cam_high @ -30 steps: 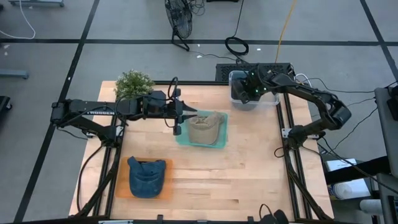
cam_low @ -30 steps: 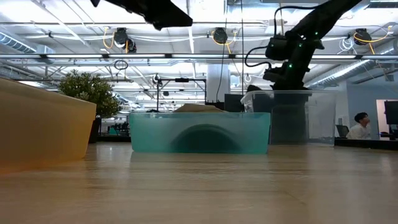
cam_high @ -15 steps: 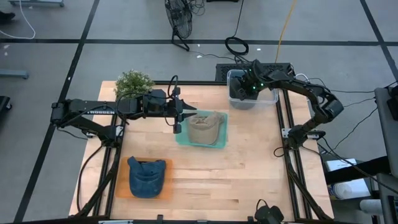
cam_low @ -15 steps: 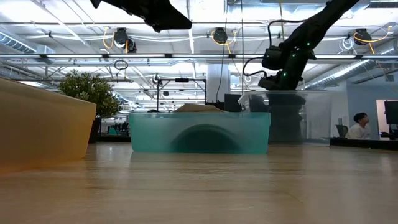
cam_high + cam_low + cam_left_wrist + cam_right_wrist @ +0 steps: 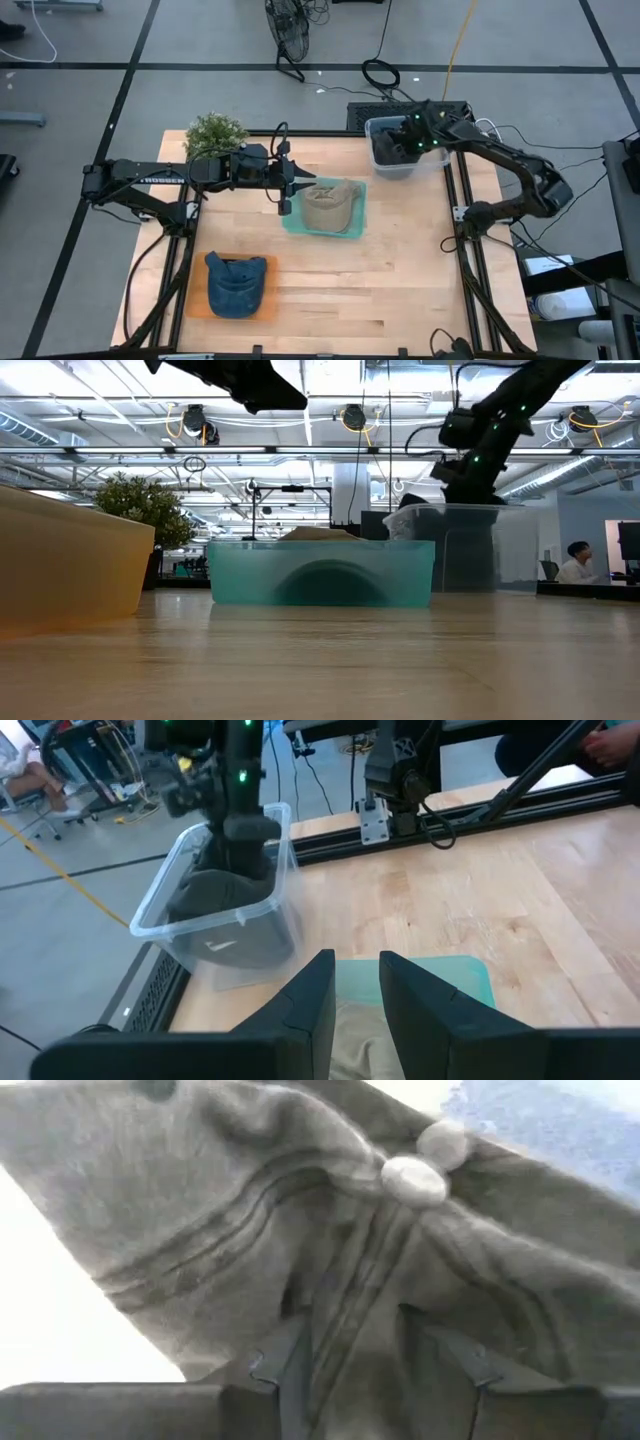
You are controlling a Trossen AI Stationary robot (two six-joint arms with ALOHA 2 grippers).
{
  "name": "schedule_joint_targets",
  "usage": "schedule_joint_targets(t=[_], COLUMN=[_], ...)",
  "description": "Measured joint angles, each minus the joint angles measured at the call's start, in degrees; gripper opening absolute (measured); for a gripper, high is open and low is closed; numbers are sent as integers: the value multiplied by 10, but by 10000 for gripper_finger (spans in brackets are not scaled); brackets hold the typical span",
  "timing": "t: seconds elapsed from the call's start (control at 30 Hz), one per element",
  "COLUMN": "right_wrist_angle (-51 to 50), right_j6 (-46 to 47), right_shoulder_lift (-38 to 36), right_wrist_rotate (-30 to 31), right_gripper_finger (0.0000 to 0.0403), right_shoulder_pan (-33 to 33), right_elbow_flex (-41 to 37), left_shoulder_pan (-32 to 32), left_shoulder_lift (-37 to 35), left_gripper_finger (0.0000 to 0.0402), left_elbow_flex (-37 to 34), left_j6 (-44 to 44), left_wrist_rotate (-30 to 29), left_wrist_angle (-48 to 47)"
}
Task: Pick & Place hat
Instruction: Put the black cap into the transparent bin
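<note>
From straight overhead, you get a light wooden table [image 5: 400, 270] on a grey floor, with a little plant [image 5: 214, 134] at one back corner and a clear bin [image 5: 404, 146] at the other. A tan hat [image 5: 330, 205] sits in a teal tray [image 5: 292, 222] mid-table, and a blue hat [image 5: 236, 283] lies on an orange tray [image 5: 196, 305] up front. The left gripper [image 5: 296, 185] hovers just beside the tan hat, and the right gripper [image 5: 400, 146] is down in the bin.

Down at table level, the teal tray [image 5: 320, 572] sits dead center, with a big workshop and ceiling lights behind.

Left wrist cam: its fingers [image 5: 312, 995] are narrowly parted, nothing between them, above the tan hat [image 5: 362, 1035].

Right wrist cam: its fingers [image 5: 290, 1365] are spread either side of a fold of a dark grey hat [image 5: 330, 1240]; can't tell if they're actually pinching it.
</note>
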Motion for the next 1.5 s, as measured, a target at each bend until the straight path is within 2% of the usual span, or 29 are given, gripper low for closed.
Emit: schedule_joint_targets(t=[0.2,0.4,0.6,0.83,1.1,1.3,1.5], right_wrist_angle=[-17,-15,-29,2,37,30,28], right_j6=[3,14,29,27,20,18,20], right_shoulder_lift=[-43,-55,-17,33,41,21,-37], right_wrist_rotate=[4,2,1,1,2,3,20], right_gripper_finger=[135,135,135,135,135,134,134], right_shoulder_pan=[13,33,48,52,41,40,41], right_elbow_flex=[0,1,-9,-20,-22,-23,-24], left_shoulder_pan=[0,0,0,0,0,3,3], left_shoulder_lift=[0,0,0,0,0,0,0], left_gripper_finger=[93,93,93,93,93,93,93], left_elbow_flex=[0,0,0,0,0,0,0], left_j6=[-4,-7,-8,-8,-5,-3,-6], left_wrist_rotate=[0,2,2,2,2,2,2], left_wrist_angle=[3,4,12,12,6,0,0])
